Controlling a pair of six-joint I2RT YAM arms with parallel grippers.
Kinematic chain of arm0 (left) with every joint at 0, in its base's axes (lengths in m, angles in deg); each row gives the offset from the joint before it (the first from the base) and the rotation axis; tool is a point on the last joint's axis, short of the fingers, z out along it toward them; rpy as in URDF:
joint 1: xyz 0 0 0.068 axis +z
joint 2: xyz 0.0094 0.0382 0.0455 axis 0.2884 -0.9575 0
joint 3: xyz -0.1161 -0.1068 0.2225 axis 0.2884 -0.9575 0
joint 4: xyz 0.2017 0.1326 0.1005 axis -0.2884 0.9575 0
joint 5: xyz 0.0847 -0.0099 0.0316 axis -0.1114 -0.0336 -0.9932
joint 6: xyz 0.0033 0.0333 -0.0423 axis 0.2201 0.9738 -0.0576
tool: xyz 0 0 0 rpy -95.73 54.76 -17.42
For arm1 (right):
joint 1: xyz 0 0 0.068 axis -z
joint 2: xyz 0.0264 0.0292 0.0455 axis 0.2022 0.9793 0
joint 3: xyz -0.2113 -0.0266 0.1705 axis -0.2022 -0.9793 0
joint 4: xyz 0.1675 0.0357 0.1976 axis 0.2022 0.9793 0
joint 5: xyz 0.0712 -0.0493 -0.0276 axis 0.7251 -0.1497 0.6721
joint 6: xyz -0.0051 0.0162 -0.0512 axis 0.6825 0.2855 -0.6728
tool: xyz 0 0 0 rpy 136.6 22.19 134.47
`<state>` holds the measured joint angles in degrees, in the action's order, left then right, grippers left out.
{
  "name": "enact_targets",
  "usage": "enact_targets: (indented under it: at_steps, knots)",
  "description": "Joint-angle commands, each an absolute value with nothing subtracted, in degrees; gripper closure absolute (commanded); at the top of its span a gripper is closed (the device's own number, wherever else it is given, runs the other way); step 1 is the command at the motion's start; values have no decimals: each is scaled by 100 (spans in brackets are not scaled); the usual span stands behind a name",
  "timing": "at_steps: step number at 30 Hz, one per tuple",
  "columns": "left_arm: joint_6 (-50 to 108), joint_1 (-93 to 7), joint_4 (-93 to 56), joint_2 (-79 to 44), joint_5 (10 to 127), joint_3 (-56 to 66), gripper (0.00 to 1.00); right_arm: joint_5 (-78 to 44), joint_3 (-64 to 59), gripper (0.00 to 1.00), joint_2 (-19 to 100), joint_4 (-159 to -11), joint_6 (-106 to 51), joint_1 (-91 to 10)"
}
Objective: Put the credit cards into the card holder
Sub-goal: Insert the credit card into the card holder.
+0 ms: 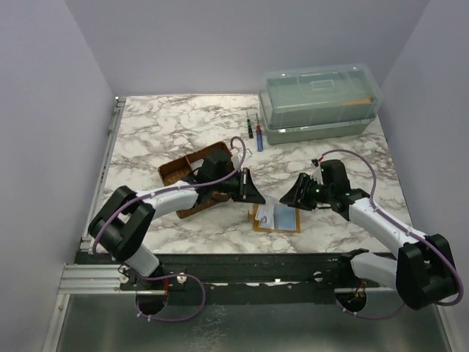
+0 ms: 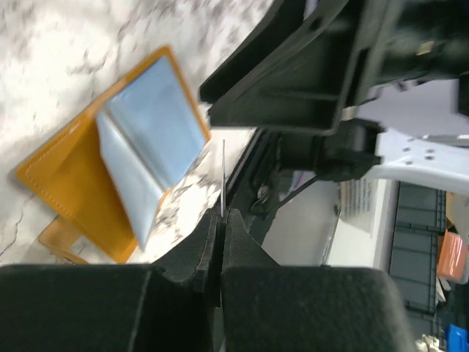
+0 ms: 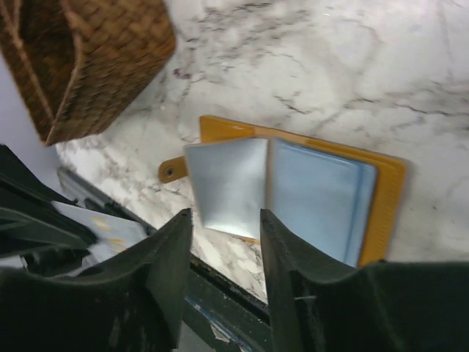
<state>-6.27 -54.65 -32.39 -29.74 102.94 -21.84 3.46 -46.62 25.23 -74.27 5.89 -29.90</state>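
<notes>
The card holder (image 1: 278, 218) lies open on the marble near the front edge, orange with pale blue sleeves (image 3: 315, 194). One silvery sleeve leaf (image 3: 227, 183) stands up from its middle. My left gripper (image 1: 254, 193) hovers just left of the holder, shut on a thin credit card seen edge-on (image 2: 223, 176) in the left wrist view, and as a pale face (image 3: 102, 224) in the right wrist view. My right gripper (image 1: 293, 196) hovers over the holder's right side. Its jaws (image 3: 226, 220) are open with nothing between them, framing the raised leaf below.
A brown woven tray (image 1: 192, 176) sits behind the left gripper. A lidded clear plastic box (image 1: 320, 103) stands at the back right, with screwdrivers (image 1: 254, 132) beside it. The black front rail (image 1: 256, 264) runs just below the holder.
</notes>
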Motion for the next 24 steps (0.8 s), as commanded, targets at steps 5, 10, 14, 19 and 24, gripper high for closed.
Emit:
enact_targets:
  at_steps: [5,10,14,19,24]
  knots:
    - [-84,-5734,-2579,-3903,10398,-1719,100,-1075,-4531,74,3128,-6624,447,-2947]
    - [-304,-5866,-2459,-4450,10414,-1416,100,-1321,-4466,86,3452,-6700,420,-2955]
    - [-316,-5890,-2154,-4804,10358,-1169,100,-1436,-4459,94,3743,-6782,375,-2954]
    - [-301,-5891,-1932,-4934,10235,-1108,100,-1423,-4502,98,3931,-6882,372,-2952]
    - [-440,-5886,-1869,-5067,10180,-1058,100,-1398,-4517,99,3982,-6910,381,-2947]
